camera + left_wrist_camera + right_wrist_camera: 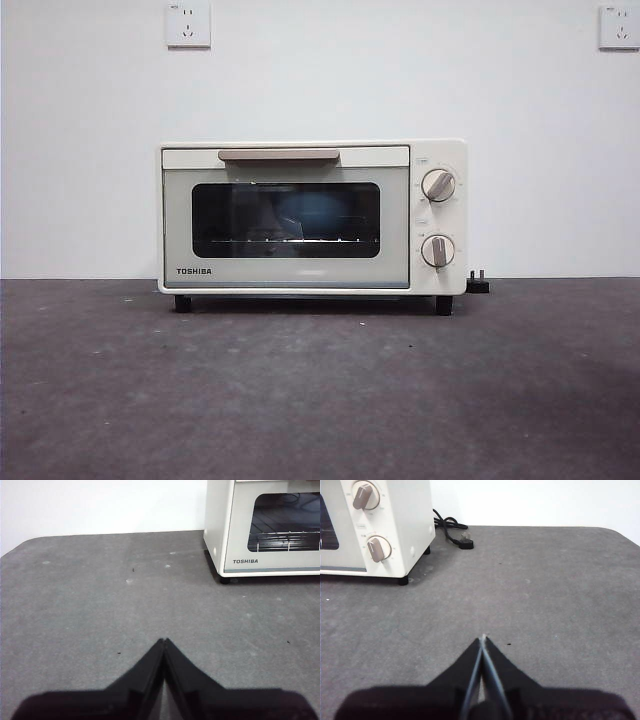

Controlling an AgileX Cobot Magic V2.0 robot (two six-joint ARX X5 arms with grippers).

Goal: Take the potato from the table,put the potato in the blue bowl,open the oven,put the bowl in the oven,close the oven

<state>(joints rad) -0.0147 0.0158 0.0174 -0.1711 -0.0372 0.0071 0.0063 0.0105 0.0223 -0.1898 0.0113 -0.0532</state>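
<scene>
Oven point(313, 218) door closed at table's point(320, 400) 12 o'clock | blue bowl point(312, 212) faintly visible inside; potato unseen | left gripper point(164, 641), right gripper point(483, 638) pressed together, idle | risk: unplugged cord point(452, 530) snagging.

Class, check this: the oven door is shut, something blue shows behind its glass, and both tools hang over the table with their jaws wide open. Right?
Not quite. Both wrist views show the left tool and right tool with jaws closed, tips together, over the table. The rest holds: in the front view the oven door is shut and a blue shape shows behind the glass.
</scene>
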